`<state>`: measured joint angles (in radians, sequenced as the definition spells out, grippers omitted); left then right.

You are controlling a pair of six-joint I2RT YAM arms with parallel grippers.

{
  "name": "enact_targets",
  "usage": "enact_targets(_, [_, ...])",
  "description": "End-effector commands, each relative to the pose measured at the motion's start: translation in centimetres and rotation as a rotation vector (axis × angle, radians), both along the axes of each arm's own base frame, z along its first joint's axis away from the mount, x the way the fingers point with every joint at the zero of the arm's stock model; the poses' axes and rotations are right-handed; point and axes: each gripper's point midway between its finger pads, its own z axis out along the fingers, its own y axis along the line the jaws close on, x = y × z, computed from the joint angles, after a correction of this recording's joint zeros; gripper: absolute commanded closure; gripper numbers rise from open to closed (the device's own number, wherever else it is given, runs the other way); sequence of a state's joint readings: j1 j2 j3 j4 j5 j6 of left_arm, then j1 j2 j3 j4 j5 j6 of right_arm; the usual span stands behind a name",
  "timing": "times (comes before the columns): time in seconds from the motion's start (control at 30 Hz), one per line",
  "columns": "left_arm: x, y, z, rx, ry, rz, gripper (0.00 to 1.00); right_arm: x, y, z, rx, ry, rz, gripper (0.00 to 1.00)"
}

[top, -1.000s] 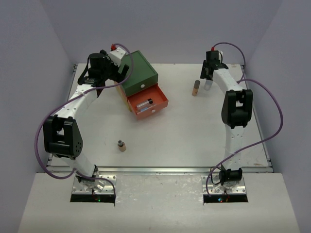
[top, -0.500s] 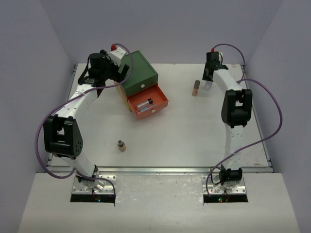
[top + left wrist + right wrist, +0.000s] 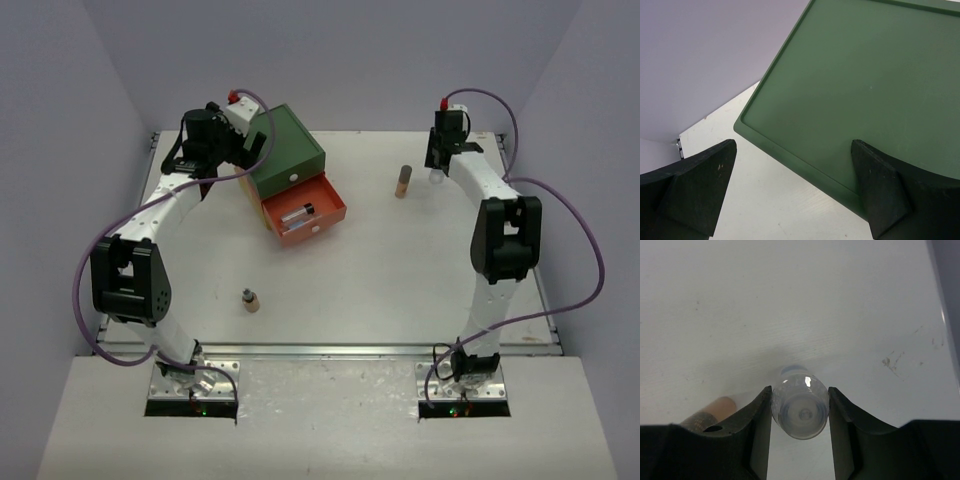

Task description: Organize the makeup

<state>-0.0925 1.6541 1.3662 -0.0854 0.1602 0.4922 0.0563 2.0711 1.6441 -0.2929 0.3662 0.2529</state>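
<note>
Right end effector carried clear bottle rightward.

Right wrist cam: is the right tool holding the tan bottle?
No, the right tool pinches the clear bottle; the tan bottle sits off to the side.

Pale lavender walls, white table — lightly scuffed, even light

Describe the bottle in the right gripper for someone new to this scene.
Look at the table's far right corner. The right gripper there pinches a small clear bottle. The tan bottle just left of it is opaque and stands free.
</note>
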Motion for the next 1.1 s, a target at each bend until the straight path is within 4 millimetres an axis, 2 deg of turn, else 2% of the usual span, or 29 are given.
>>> enact_targets(0.0, [-2.3,0.4,-7.1,0.041,0.232,0.011,0.0,1.3,2.9,14.7,-0.052,-0.384,0.071,0.9])
enact_targets(0.07, [-2.2,0.4,-7.1,0.039,0.23,0.012,0.0,0.5,4.5,17.5,-0.09,-0.439,0.105,0.9])
enact_targets(0.17, [-1.9,0.4,-7.2,0.04,0.235,0.014,0.0,-1.5,9.9,22.8,-0.118,-0.586,0.217,0.9])
enact_targets(0.2, [-1.9,0.5,-7.3,0.042,0.238,0.019,0.0,-2.2,11.4,23.9,-0.122,-0.623,0.255,0.9])
enact_targets(0.27, [-1.8,0.6,-7.4,0.044,0.238,0.022,0.0,-3.8,15.7,25.1,-0.076,-0.677,0.368,0.9])
enact_targets(0.33, [-1.8,0.5,-7.4,0.044,0.239,0.021,0.0,-5.2,18.1,25.7,-0.032,-0.704,0.444,0.9])
enact_targets(0.37, [-1.8,0.5,-7.4,0.043,0.24,0.023,0.0,-6.7,20.9,26.4,0.013,-0.732,0.522,0.91])
enact_targets(0.4, [-1.9,0.6,-7.5,0.042,0.241,0.025,0.0,-8.1,24.0,26.0,0.058,-0.737,0.615,0.91])
enact_targets(0.43, [-1.8,0.5,-7.4,0.038,0.241,0.025,0.0,-9.0,25.6,25.8,0.077,-0.737,0.667,0.91])
enact_targets(0.47, [-1.8,0.5,-7.5,0.037,0.241,0.026,0.0,-9.8,26.8,25.7,0.105,-0.74,0.701,0.91])
enact_targets(0.57, [-1.8,0.4,-7.5,0.028,0.245,0.025,0.0,-12.8,31.3,22.9,0.24,-0.695,0.848,0.91])
enact_targets(0.63, [-1.8,0.4,-7.6,0.027,0.248,0.024,0.0,-14.0,32.8,21.2,0.319,-0.662,0.896,0.91])
enact_targets(0.67, [-1.8,0.4,-7.7,0.028,0.249,0.026,0.0,-15.1,34.2,20.5,0.382,-0.649,0.956,0.92])
enact_targets(0.83, [-1.9,0.5,-8.1,0.033,0.258,0.031,0.0,-17.6,37.4,16.7,0.564,-0.545,1.072,0.94])
enact_targets(1.07, [-1.9,0.4,-8.5,0.029,0.267,0.028,0.0,-17.4,39.2,13.0,0.644,-0.475,1.064,0.94])
